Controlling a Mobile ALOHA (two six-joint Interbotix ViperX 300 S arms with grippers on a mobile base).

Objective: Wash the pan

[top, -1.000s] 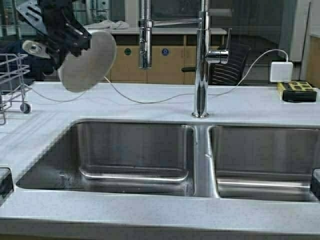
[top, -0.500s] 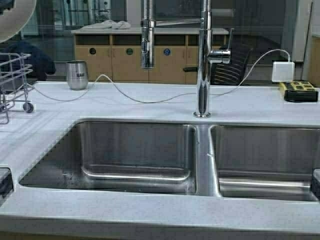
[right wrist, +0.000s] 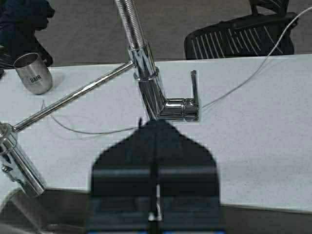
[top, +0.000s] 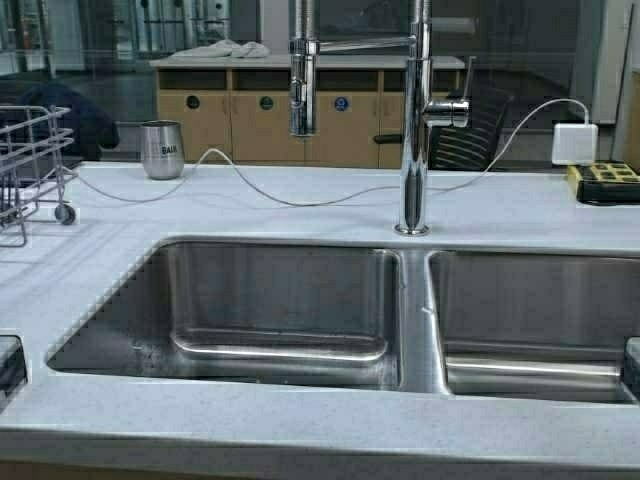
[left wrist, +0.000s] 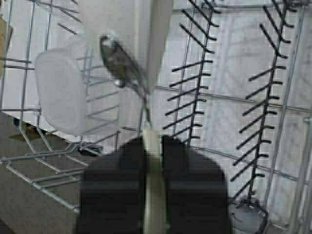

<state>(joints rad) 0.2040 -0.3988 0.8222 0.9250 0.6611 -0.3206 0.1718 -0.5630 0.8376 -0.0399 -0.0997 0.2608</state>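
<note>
The off-white pan [left wrist: 122,24] shows only in the left wrist view, seen edge-on, hanging over the wire dish rack [left wrist: 234,97]. My left gripper [left wrist: 153,142] is shut on the pan's pale handle [left wrist: 152,165], which runs between the black fingers. A steel bracket joins the handle to the pan. My right gripper [right wrist: 156,126] is shut and empty, held well back from the tap. Neither arm nor the pan shows in the high view.
A double steel sink [top: 280,300] sits in the pale counter with a tall faucet [top: 413,120] behind. A steel tumbler [top: 162,150] and a thin cable lie at the back. The dish rack [top: 30,160] stands left; a white tub [left wrist: 61,92] sits in it.
My left arm has carried the pan up and to the left, out of the high view, uncovering the tumbler. The scene has shifted slightly right, so the robot has moved a little.
</note>
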